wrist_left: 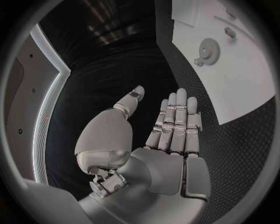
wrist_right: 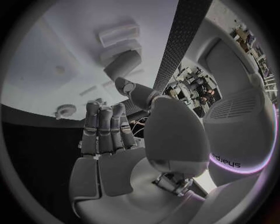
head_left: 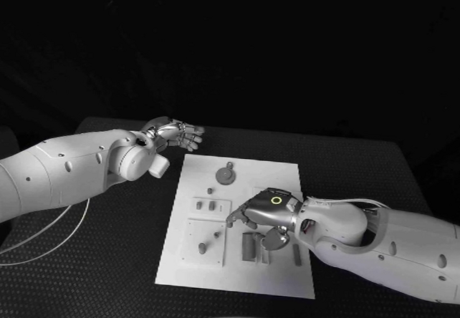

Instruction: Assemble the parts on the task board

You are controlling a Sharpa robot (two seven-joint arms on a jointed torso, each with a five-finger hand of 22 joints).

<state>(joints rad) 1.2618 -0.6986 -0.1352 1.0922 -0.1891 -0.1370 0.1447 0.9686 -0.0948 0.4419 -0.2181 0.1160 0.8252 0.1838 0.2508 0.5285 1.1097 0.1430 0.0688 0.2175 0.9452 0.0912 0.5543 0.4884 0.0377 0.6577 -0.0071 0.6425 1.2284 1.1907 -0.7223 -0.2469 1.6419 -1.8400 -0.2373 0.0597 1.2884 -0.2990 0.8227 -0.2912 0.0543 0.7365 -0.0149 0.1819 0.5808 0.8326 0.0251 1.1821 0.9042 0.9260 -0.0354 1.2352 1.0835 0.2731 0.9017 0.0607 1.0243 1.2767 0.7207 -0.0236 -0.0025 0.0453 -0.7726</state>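
Observation:
The white task board (head_left: 283, 176) lies in the middle of the black table. On its far part a grey gear (head_left: 225, 175) lies flat, also seen in the left wrist view (wrist_left: 207, 48) and the right wrist view (wrist_right: 66, 110). A dark oblong part (head_left: 250, 246) stands near the board's middle, and a small peg (head_left: 203, 249) sits on a raised plate at the near left. My right hand (head_left: 260, 212) hovers over the board's middle with partly curled fingers (wrist_right: 102, 126) and holds nothing. My left hand (head_left: 175, 133) is off the board beyond its far left corner, fingers (wrist_left: 175, 121) extended and empty.
Small raised blocks (wrist_right: 119, 33) and plates (head_left: 211, 207) stand on the board's left half. Black table surface (head_left: 90, 266) surrounds the board on all sides. A thin cable (head_left: 39, 246) hangs under my left arm over the table's left side.

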